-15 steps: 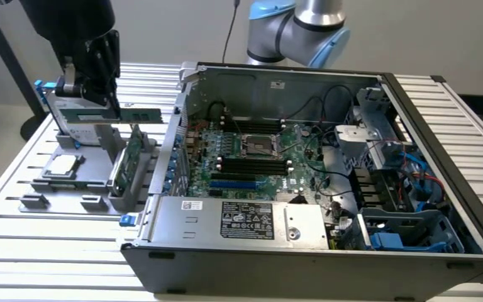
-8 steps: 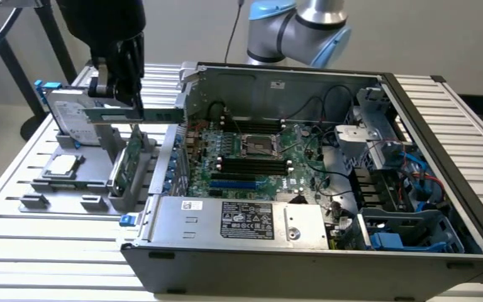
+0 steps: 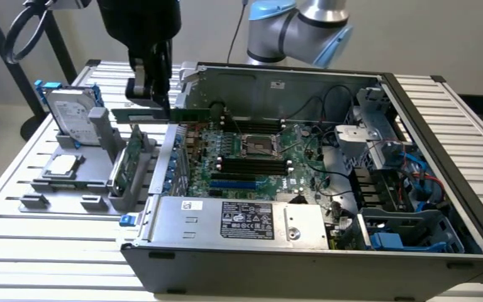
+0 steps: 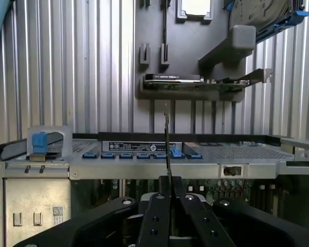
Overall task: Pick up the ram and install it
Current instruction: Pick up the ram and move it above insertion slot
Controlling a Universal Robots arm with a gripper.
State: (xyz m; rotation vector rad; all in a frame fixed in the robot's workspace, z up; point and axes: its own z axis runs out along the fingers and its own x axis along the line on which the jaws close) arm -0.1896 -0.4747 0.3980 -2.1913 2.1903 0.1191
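A slatted metal bench (image 3: pixel 40 226) carries an open computer case (image 3: pixel 309 274) lying on its side, its green motherboard (image 3: pixel 302 182) facing up with a row of black slots (image 3: pixel 254 165) near the middle. On the exterior view's left of the case stands a grey holder (image 3: pixel 65 189) with a silver hard drive (image 3: pixel 70 116) in blue rails propped at the back and a larger green card (image 3: pixel 122 165) standing on edge just beside the case wall. The black pincer (image 3: pixel 156 100) hangs above that wall, its fingers (image 4: pixel 157 216) closed tight on the ram (image 3: pixel 141 115). The ram is clear of the holder and held level in the air, one end over the holder and the other over the motherboard's edge, not in any slot. In the wrist view the ram (image 4: pixel 167 149) shows edge-on as a thin strip rising from the pincer (image 4: pixel 168 188).
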